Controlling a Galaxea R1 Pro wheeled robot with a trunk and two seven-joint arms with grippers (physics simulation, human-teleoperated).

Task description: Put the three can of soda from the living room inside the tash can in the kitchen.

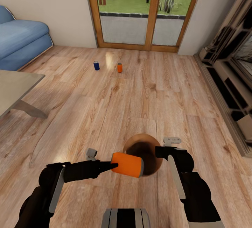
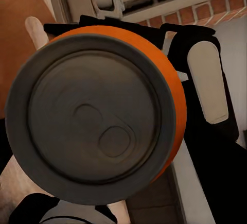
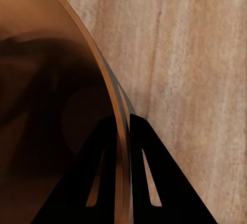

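Left claw (image 1: 111,166) clamps orange can (image 1: 127,165) sideways over bin (image 1: 154,166); right claw (image 3: 122,126) apparently pinches bin rim

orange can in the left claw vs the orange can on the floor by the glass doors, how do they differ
The held orange can lies on its side; the far orange can stands upright. The held one is clamped in the left claw above the floor, beside the trash can rim; the far one rests on the wood floor, near a dark blue can. Both are orange with silvery ends.
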